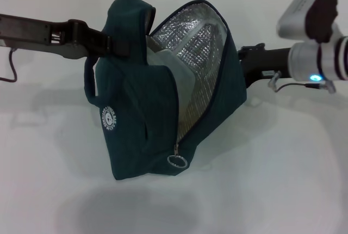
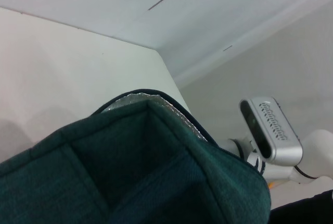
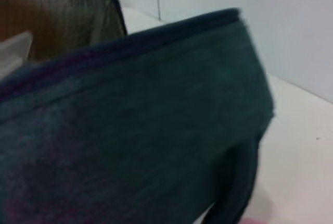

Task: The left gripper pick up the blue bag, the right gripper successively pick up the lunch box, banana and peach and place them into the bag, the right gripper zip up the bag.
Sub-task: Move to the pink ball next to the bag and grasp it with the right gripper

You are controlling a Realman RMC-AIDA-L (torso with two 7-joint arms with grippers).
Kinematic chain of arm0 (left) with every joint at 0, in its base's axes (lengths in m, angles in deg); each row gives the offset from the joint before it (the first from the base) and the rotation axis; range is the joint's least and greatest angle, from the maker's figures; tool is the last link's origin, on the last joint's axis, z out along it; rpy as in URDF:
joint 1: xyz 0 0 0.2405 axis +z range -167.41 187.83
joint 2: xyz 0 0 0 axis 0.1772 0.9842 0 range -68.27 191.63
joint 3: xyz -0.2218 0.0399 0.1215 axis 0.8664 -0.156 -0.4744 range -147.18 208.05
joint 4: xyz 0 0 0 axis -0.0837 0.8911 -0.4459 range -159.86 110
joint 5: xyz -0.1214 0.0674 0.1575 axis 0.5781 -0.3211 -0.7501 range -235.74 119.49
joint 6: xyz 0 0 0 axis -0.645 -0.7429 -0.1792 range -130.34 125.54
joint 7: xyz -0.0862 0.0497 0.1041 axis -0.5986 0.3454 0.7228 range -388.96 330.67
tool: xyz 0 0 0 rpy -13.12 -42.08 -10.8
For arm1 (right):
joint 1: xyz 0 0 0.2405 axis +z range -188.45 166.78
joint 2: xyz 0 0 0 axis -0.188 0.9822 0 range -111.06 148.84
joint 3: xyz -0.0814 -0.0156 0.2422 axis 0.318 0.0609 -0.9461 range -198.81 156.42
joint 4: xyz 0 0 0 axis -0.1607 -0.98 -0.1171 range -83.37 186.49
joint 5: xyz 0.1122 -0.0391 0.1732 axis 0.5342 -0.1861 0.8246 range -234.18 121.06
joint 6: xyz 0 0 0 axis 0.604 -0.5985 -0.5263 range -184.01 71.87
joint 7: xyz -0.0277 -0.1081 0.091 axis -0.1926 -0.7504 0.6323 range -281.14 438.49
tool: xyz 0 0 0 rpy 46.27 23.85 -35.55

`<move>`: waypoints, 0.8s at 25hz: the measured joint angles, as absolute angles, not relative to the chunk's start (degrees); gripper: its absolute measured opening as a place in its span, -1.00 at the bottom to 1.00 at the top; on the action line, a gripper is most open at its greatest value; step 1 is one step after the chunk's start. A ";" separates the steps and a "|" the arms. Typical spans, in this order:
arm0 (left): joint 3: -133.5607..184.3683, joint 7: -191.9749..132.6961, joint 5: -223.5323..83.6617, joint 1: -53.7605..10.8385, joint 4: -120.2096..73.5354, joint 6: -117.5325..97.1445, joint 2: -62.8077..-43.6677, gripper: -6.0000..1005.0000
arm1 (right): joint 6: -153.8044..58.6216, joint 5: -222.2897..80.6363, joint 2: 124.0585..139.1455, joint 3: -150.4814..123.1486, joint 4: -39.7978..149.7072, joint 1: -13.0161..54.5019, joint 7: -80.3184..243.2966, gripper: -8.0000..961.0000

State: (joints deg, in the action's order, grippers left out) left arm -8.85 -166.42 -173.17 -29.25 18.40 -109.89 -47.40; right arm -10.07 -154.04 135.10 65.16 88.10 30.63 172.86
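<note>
The right hand (image 1: 244, 68) is tucked behind the far side of the blue bag (image 1: 147, 114), so only its dark wrist and a pale camera housing stick out past the fabric, and I cannot tell whether it is open or shut. From its own wrist camera there is little but teal cloth close up, with a sliver of silver lining and something clear and pale at one edge. The left hand (image 1: 117, 44) comes in from the left side and is clamped on the bag's top edge by the handle, holding the bag up on the white bench (image 1: 283, 179); its fingertips disappear into the fabric. The bag hangs open, mouth tipped toward me, foil lining (image 1: 198, 43) catching the light. Inside, the lunch box (image 1: 174, 68) shows only as a clear, pale corner, the rest buried. The zipper's ring pull (image 1: 176, 161) dangles at the low end of the opening, next to the round white logo (image 1: 110, 118).
</note>
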 joint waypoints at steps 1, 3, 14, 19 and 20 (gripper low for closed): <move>-8.85 -166.42 -173.17 -29.25 18.40 -109.89 -47.40 -0.92 | -11.14 -153.28 135.09 66.75 87.99 30.81 172.91 0.51; -8.85 -166.27 -173.17 -29.14 18.40 -109.89 -47.39 -0.92 | -12.82 -152.12 135.07 69.15 87.87 30.95 172.93 0.51; -8.85 -165.82 -173.17 -29.26 18.40 -109.89 -47.30 -0.92 | -14.64 -148.59 135.08 70.44 86.32 31.39 172.66 0.41; -8.85 -165.61 -173.17 -28.99 18.40 -109.97 -47.27 -0.92 | -14.53 -147.75 135.08 70.47 85.13 32.21 172.65 0.34; -8.85 -165.56 -173.17 -28.89 18.40 -110.03 -47.27 -0.92 | -14.42 -147.75 135.08 70.48 85.32 32.10 172.65 0.33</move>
State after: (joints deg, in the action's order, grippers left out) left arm -8.85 -165.56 -173.17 -28.89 18.40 -110.03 -47.27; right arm -14.42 -147.75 135.08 70.48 85.32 32.10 172.65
